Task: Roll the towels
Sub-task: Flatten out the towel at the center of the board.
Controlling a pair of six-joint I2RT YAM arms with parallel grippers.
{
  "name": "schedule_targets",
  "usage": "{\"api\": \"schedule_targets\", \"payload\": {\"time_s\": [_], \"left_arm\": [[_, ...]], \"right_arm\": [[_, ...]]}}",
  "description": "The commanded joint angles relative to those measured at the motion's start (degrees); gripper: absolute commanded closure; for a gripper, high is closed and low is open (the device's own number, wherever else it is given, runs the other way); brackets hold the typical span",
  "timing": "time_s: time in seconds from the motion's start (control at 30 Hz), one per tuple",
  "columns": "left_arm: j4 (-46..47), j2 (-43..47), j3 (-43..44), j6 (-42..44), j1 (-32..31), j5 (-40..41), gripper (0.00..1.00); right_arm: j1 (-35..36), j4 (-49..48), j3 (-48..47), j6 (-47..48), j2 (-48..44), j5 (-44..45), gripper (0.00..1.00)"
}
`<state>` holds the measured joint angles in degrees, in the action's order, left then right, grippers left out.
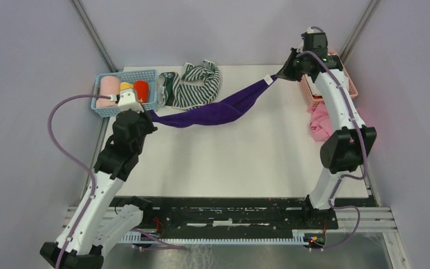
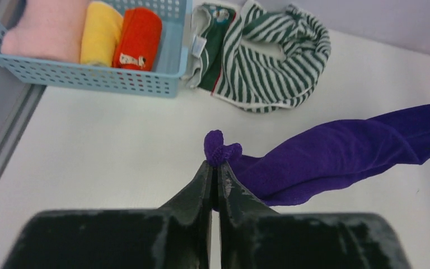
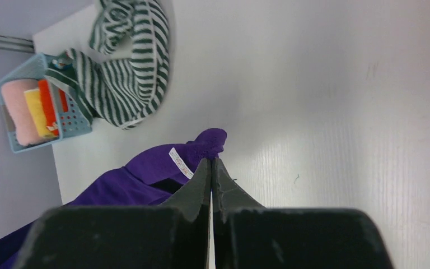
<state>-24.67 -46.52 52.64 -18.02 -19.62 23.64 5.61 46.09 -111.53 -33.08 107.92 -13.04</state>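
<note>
The left end effector (image 2: pixel 215 168) and right end effector (image 3: pixel 211 163) each pinch a corner of the purple cloth (image 1: pixel 213 112) hanging between them.

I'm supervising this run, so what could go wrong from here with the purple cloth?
The left tool and right tool each pinch only a small corner tip of the purple cloth, so a corner may slip free. The cloth sags mid-span near the striped towel, so lowering it could land it on or snag that towel.
</note>
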Motion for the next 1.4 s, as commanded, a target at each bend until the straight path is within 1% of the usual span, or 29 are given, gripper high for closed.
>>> {"api": "schedule_targets", "payload": {"time_s": [0.0,0.07,0.1,0.17,0.23,0.33,0.47,0.6,0.77,0.93,1.03,1.2,1.27,1.37], "left_arm": [[1.2,5.4,-1.9,-5.8,0.4,3.4,0.72],[-2.6,7.9,-3.3,-8.4,0.4,3.1,0.47],[-3.7,9.1,-3.8,-9.4,0.4,2.7,0.42],[-5.7,10.9,-4.7,-10.6,0.4,2.5,0.31],[-6.9,11.5,-5.2,-11.0,0.4,2.6,0.23],[-6.5,10.0,-6.0,-11.3,0.4,0.9,0.18],[-4.2,3.3,-5.2,-11.3,0.4,-3.5,0.18],[-1.1,-7.5,-2.6,-10.5,0.4,-6.7,0.17],[3.6,-22.8,3.2,-8.8,0.4,-9.8,0.18],[6.5,-38.4,10.1,-8.7,0.3,-14.5,0.24],[7.7,-46.2,12.0,-9.4,0.4,-15.0,0.25],[9.3,-50.9,9.3,-11.0,0.4,-15.3,0.27],[9.5,-51.1,6.7,-11.6,0.4,-15.7,0.29],[9.7,-49.1,1.4,-12.9,0.4,-15.8,0.30]], "right_arm": [[-0.2,-2.3,8.1,2.3,-8.6,-1.0,0.97],[-0.2,-3.6,15.1,2.0,-12.3,-1.6,0.97],[-0.2,-4.8,19.1,1.8,-13.7,-2.0,0.97],[-0.2,-6.8,26.8,1.1,-15.8,-2.3,0.98],[-0.2,-8.6,34.6,0.8,-16.7,-2.7,0.98],[-0.2,-10.1,42.5,1.0,-15.9,-3.0,0.99],[-0.2,-12.4,50.1,1.6,-14.1,-3.0,1.00],[-0.2,-15.0,54.3,1.8,-13.3,-3.2,0.99],[-0.2,-16.0,56.2,2.7,-12.8,-3.2,0.99],[-0.2,-16.4,56.5,2.8,-13.0,-3.7,1.00],[-0.2,-16.2,56.2,3.0,-13.5,-3.4,0.99],[-0.2,-15.5,56.0,3.5,-14.9,-2.3,0.99],[-0.2,-15.2,55.8,3.7,-15.1,-2.3,0.99],[-0.2,-14.6,55.6,4.0,-15.3,-2.3,0.99]]}}
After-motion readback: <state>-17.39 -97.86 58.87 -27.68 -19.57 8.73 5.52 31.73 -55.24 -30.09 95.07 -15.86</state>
